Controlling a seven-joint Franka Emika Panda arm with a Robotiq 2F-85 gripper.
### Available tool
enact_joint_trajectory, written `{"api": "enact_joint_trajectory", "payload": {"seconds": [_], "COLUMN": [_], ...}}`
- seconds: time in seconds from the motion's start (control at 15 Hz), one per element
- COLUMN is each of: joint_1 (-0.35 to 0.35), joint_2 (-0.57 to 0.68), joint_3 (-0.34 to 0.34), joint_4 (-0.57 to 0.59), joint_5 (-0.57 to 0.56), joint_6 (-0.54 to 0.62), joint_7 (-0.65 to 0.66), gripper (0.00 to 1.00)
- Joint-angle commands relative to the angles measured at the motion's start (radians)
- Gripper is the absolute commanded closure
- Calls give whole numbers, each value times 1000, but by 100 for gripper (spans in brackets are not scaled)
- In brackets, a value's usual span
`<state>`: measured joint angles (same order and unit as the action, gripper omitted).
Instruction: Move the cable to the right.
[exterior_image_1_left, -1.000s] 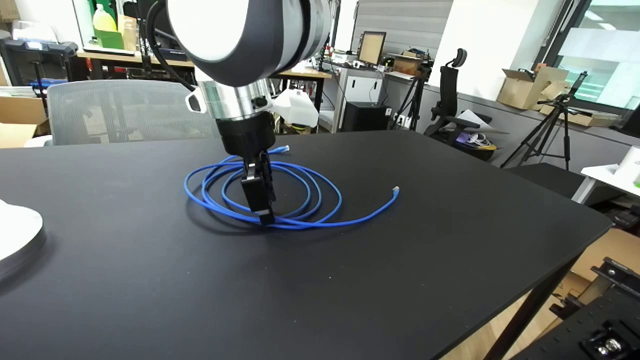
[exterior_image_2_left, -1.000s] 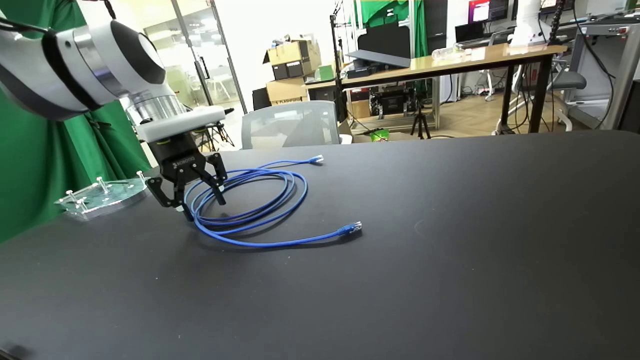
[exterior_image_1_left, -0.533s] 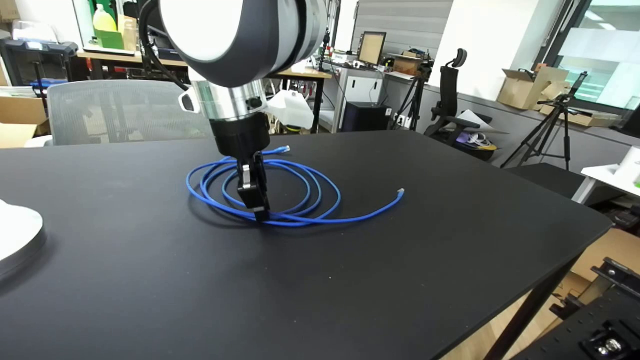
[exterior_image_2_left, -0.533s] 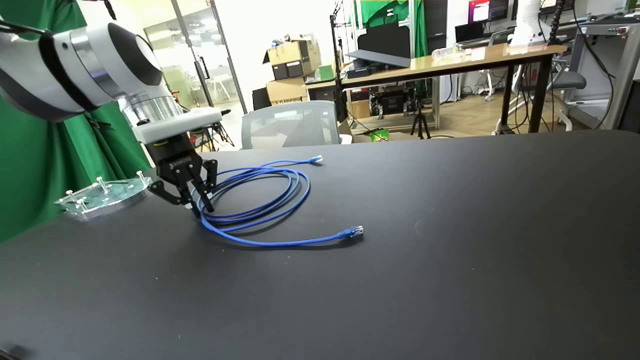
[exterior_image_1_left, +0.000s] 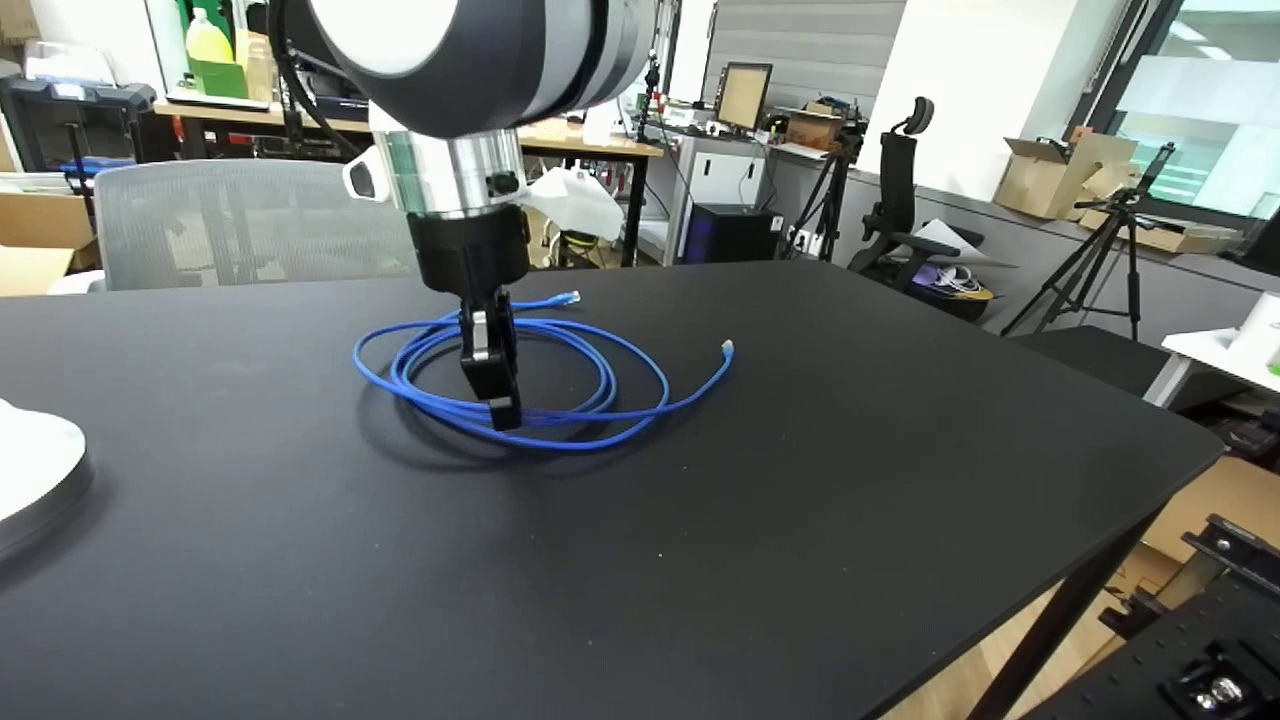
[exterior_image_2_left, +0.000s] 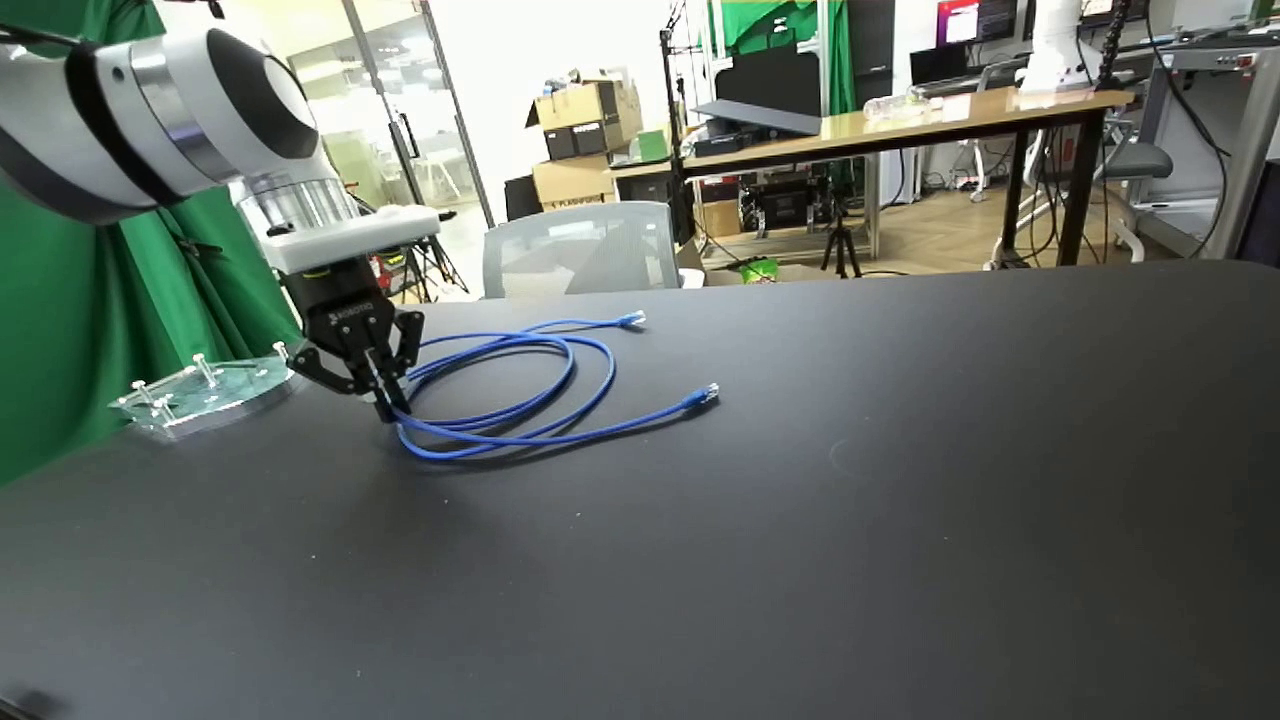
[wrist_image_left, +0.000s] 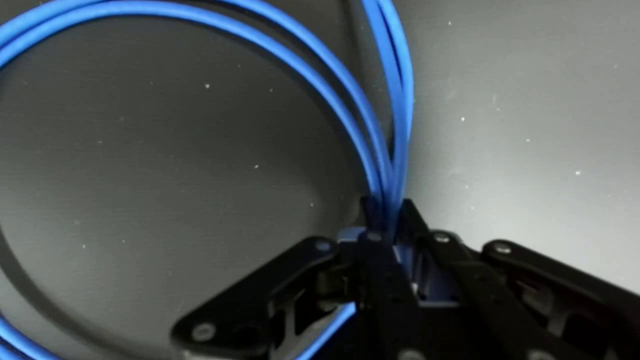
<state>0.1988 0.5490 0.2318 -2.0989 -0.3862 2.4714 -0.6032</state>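
Table (exterior_image_1_left: 600, 580) beneath cable (wrist_image_left: 402, 130) (chair (exterior_image_2_left: 583, 250) behind).

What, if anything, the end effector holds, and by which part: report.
The end effector holds the coiled cable by one side, with several strands pinched together.

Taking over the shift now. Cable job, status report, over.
Pincer shut on several strands of blue cable. Both plugs free. Transparent plate nearby, apart from cable; likely no hindrance.
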Motion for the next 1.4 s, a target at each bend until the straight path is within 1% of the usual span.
{"api": "enact_joint_trajectory", "payload": {"seconds": [0.0, 0.13, 0.27, 0.33, 0.47, 0.67, 0.73, 0.93, 1.13, 1.33], "joint_1": [-103, -159, -197, -208, -215, -221, -218, -208, -209, -223], "joint_2": [-98, -152, -225, -263, -353, -497, -543, -644, -686, -653], "joint_3": [100, 150, 165, 161, 123, 47, 16, -75, -148, -216], "joint_4": [-72, -103, -144, -166, -224, -330, -364, -442, -472, -445], "joint_5": [128, 239, 345, 391, 455, 517, 524, 497, 508, 512], "joint_6": [13, 2, -6, -7, 3, 36, 43, 62, 51, 42], "joint_7": [-175, -297, -366, -385, -376, -336, -321, -254, -181, -117], "gripper": [97, 97, 97, 97, 97, 97, 97, 97, 97, 97]}}
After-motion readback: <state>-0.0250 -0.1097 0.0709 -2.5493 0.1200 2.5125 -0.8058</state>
